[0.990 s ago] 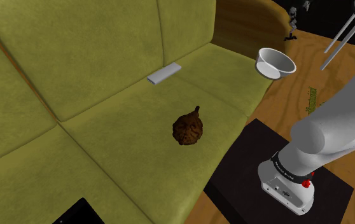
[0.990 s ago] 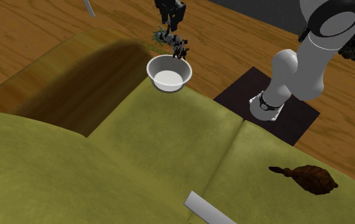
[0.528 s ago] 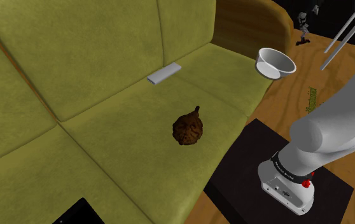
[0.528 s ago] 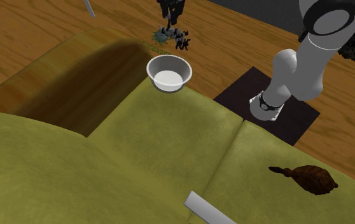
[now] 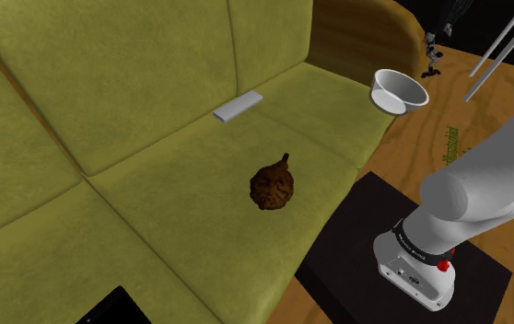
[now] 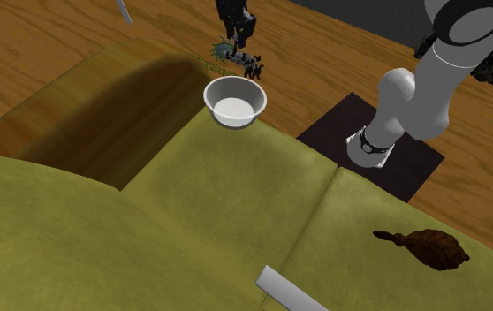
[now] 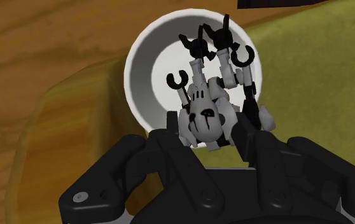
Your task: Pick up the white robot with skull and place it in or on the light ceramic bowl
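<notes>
Black gripper [image 7: 208, 135], jaws clamped on the head of the white skull-faced robot toy [image 7: 203, 116]. The toy hangs in the air above the white bowl [image 7: 138, 76], its black-clawed limbs pointing toward the bowl and not touching it. The bowl rests on the olive sofa [image 5: 154, 110]. A brown lumpy object [image 5: 272, 184] and a grey flat bar [image 5: 238, 105] lie well apart from the bowl.

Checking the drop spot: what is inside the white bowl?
Nothing lies in the bowl: the second exterior view shows its bare white floor. In the wrist view the toy robot, clasped by the fingers, covers part of it.
</notes>
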